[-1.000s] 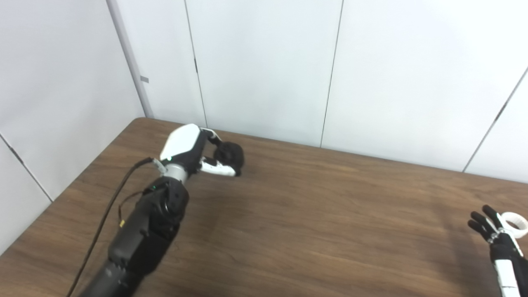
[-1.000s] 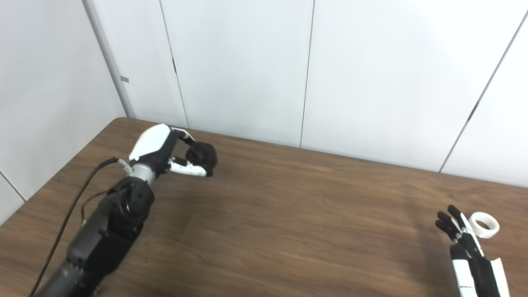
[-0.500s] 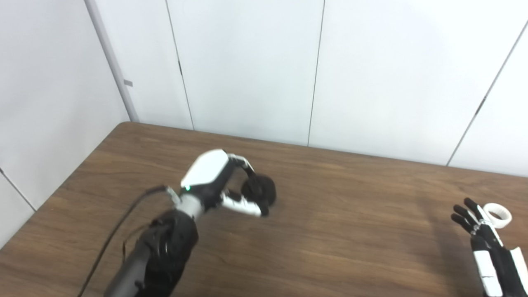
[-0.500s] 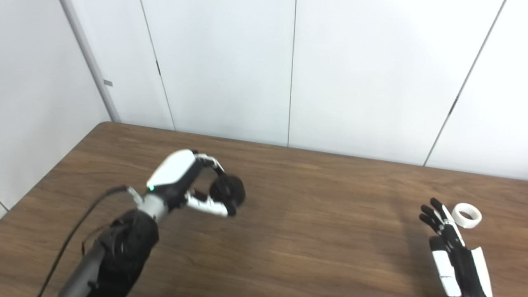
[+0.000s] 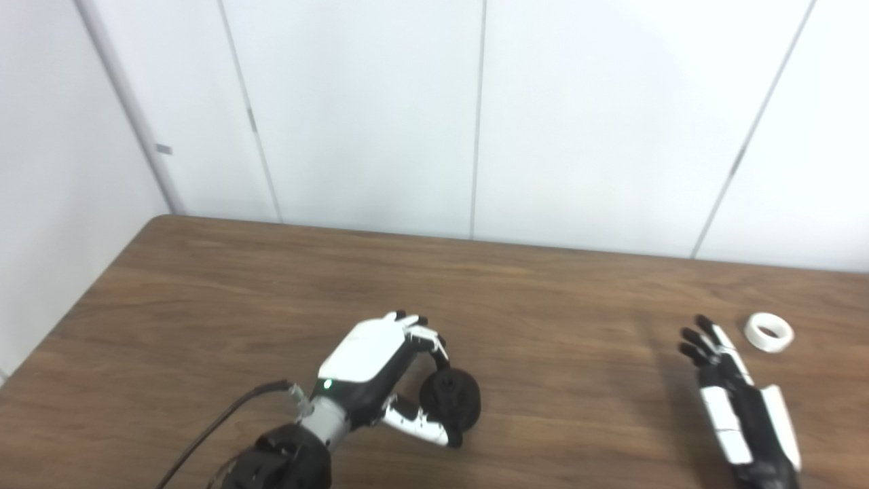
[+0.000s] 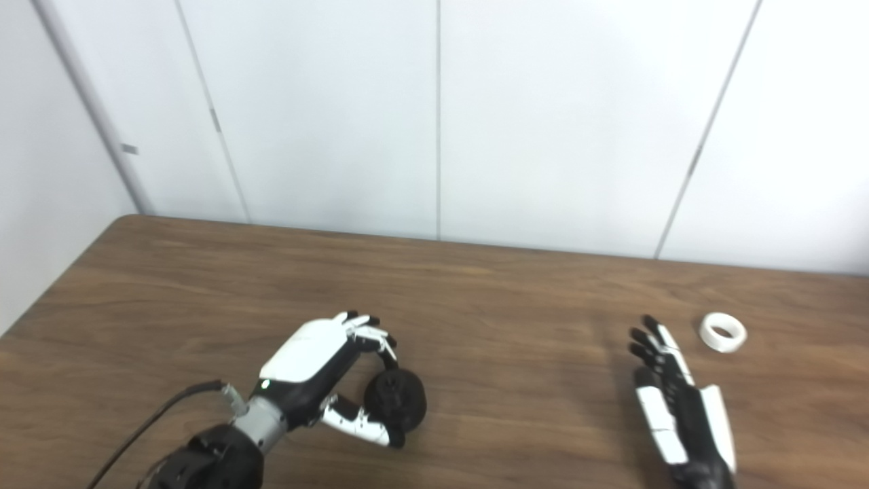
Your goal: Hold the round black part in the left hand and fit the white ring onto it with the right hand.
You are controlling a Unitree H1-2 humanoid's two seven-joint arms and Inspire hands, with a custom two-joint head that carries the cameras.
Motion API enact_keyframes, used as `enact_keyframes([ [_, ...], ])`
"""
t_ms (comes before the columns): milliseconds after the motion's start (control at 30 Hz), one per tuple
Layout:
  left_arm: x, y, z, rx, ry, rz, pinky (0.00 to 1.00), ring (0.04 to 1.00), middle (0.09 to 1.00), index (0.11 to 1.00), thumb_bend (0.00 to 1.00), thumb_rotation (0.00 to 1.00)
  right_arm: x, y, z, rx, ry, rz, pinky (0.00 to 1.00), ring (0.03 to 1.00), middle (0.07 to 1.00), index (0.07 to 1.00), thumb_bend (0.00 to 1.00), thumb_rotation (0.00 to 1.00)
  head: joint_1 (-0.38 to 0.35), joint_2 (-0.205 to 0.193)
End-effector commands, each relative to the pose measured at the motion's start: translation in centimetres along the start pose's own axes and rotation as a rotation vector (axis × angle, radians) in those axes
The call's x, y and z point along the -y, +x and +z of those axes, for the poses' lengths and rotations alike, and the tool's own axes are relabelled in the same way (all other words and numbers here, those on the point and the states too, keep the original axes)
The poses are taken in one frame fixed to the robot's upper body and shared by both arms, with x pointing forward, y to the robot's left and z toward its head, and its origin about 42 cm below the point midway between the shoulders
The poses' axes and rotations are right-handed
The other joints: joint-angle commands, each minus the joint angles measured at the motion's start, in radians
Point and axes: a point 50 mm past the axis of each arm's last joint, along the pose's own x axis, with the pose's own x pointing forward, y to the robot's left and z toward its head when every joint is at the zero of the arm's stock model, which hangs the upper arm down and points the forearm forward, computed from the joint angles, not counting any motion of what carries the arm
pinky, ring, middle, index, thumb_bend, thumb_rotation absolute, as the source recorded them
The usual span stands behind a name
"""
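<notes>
My left hand point(image 5: 380, 367) is shut on the round black part point(image 5: 451, 402), with fingers over its top and the thumb under it, low near the front of the brown table point(image 5: 271, 292). The white ring point(image 5: 768, 331) lies flat on the table at the right. My right hand point(image 5: 730, 394) is open with straight fingers, just left of the ring and nearer to me, not touching it. In the right eye view the part point(image 6: 396, 399) and the ring point(image 6: 723, 331) appear the same way.
White wall panels point(image 5: 475, 115) stand behind the table's far edge. The table's left edge runs diagonally at the left. A black cable point(image 5: 217, 424) trails from my left wrist.
The camera has swung right. My left hand has carried the black part toward me and to the middle. My right hand has drawn slightly away from the ring.
</notes>
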Motion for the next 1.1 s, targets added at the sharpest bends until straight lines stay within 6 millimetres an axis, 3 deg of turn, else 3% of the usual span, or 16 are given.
enact_keyframes([
  [0,-1.0,0.0,1.1,0.051,0.036,0.052,1.00,0.924,0.794,0.482,0.52,0.05,-2.1,-2.7,-1.9,-0.114,0.044,0.014,0.90,0.868,0.894,0.944,0.49,1.00,-0.003,0.004],
  [367,1.3,-1.0,1.7,0.059,0.059,0.004,1.00,0.922,0.789,0.482,0.52,0.05,-2.7,-2.4,-0.5,-0.092,0.036,0.015,0.88,0.865,0.893,0.945,0.45,1.00,-0.060,0.068],
  [1067,6.0,-3.0,1.3,0.020,0.052,-0.064,1.00,0.918,0.786,0.482,0.52,0.05,-1.9,-2.6,1.1,-0.089,0.030,0.007,0.89,0.866,0.896,0.936,0.49,1.00,-0.074,0.140],
])
